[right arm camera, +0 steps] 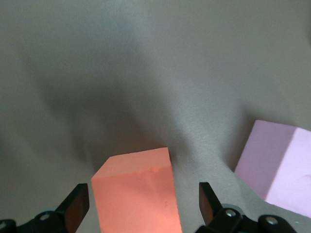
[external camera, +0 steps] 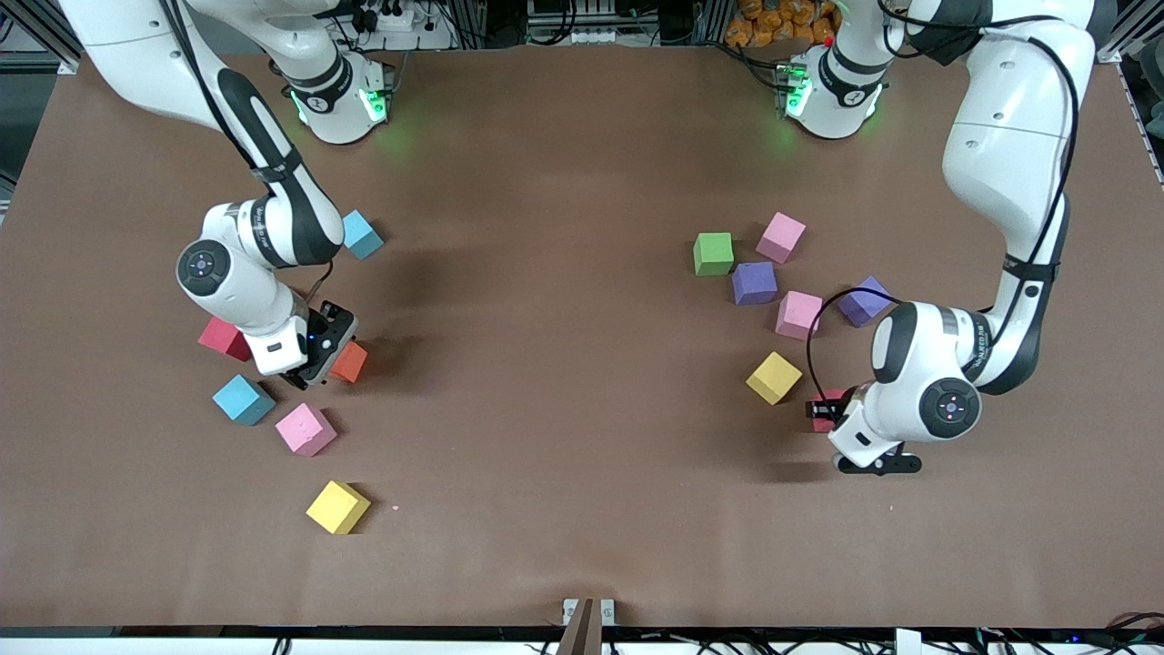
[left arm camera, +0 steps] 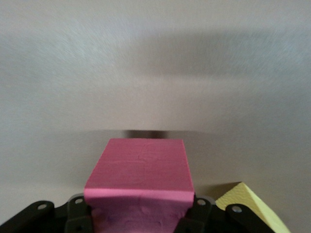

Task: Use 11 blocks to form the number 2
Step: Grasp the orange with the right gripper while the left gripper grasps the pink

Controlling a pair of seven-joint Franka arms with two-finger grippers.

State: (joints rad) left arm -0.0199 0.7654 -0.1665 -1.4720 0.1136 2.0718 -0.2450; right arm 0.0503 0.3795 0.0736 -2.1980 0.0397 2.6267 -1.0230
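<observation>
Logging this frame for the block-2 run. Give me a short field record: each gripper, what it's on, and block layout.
left gripper: shut on red block, beside a yellow block
right gripper: open, fingers astride orange block, not gripping
left arm's end: green, two purple, two pink blocks, loose
right arm's end: two light blue, red, pink, yellow blocks, loose
number 2: not started

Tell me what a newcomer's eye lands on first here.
Two white arms dip at once: the left pincer is clamped on a small matte red cube toward the left arm's end of the brown table, beside a yellow cube. The right pincer stands open around an orange cube at the right arm's end. No digit is formed yet; coloured cubes lie scattered in a cluster at each end.
</observation>
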